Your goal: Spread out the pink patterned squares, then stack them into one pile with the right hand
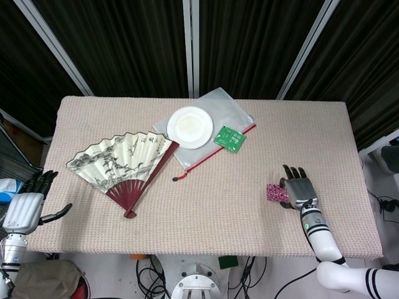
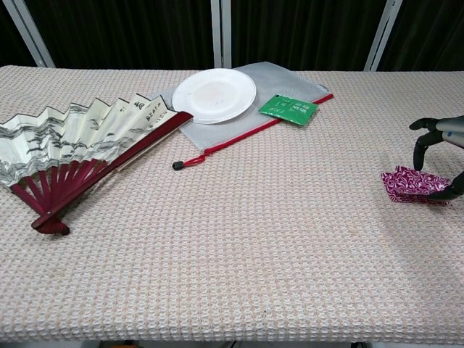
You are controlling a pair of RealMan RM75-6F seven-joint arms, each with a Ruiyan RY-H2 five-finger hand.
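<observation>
Now right hand (image 1: 299, 192) fingers (image 2: 423, 135) pinching glossy swirl-patterned pink squares (image 2: 412, 184) above woven tablecloth (image 2: 254, 239); left hand (image 1: 25, 206) splayed.

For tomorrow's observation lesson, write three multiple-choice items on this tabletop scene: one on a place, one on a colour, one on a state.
1. Where does the white plate rest?
A. on the mesh pouch
B. on the fan
C. on bare cloth

2. What colour are the paper fan's ribs?
A. green
B. dark red
C. blue

3. What is the right hand doing?
A. resting flat on the plate
B. hanging off the table
C. holding the pink patterned squares

Answers: 1 A, the plate overlaps the pouch; 2 B, dark red ribs converge at the pivot; 3 C, its fingers hold the pink squares.
</observation>
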